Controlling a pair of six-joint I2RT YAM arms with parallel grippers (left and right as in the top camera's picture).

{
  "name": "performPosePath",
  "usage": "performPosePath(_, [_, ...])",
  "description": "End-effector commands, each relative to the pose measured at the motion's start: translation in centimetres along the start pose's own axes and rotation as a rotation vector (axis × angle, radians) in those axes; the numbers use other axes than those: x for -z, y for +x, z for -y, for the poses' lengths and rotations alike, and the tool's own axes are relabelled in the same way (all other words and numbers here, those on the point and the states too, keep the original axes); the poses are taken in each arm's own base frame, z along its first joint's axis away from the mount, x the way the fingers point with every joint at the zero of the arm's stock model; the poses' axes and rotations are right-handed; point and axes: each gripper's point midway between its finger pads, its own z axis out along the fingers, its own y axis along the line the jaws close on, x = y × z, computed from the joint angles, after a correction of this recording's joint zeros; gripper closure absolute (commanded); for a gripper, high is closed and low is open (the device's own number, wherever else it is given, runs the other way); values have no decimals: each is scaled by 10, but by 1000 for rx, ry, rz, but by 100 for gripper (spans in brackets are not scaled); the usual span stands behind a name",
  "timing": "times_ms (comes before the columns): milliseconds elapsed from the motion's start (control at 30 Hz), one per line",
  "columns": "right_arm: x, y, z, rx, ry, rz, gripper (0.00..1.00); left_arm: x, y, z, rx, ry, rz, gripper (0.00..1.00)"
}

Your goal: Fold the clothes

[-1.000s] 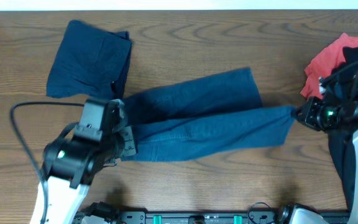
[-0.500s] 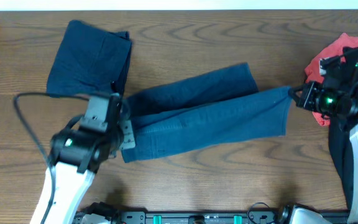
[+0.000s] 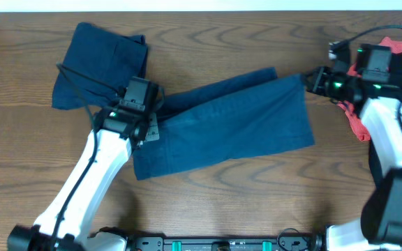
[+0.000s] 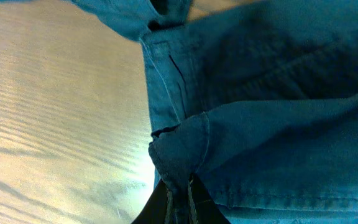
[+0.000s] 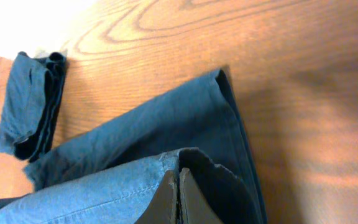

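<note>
The left tool (image 3: 147, 130) is pinched tight on a bunched fold at the waistband end of the navy shorts (image 3: 236, 122); its wrist view shows cloth gathered between the closed fingers. The right tool (image 3: 313, 79) is clamped on the hem corner of a leg at the opposite end. Between the two tools the shorts lie spread on the worktop (image 3: 257, 202), one leg partly over the other. A folded navy piece (image 3: 100, 66) rests just beyond the left tool, and a coral-red garment (image 3: 356, 122) lies close behind the right tool.
</note>
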Motion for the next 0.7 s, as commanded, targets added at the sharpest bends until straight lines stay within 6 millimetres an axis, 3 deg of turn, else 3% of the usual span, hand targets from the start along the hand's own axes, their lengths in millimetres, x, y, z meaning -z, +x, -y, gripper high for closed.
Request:
performPosePath(0, [-25, 1, 2, 3, 8, -6, 99, -8, -20, -21, -3, -146, 63, 94])
performPosePath(200, [-52, 1, 9, -37, -3, 1, 99, -23, -35, -25, 30, -216, 113, 94])
performPosePath(533, [-52, -2, 14, -33, 23, 16, 99, -20, -50, -51, 144, -300, 181, 94])
performPosePath(600, [-52, -2, 15, -29, 36, 20, 93, -21, -54, -53, 158, -300, 191, 83])
performPosePath(667, [-52, -3, 17, -15, 46, 22, 79, -21, -57, -57, 175, -299, 200, 57])
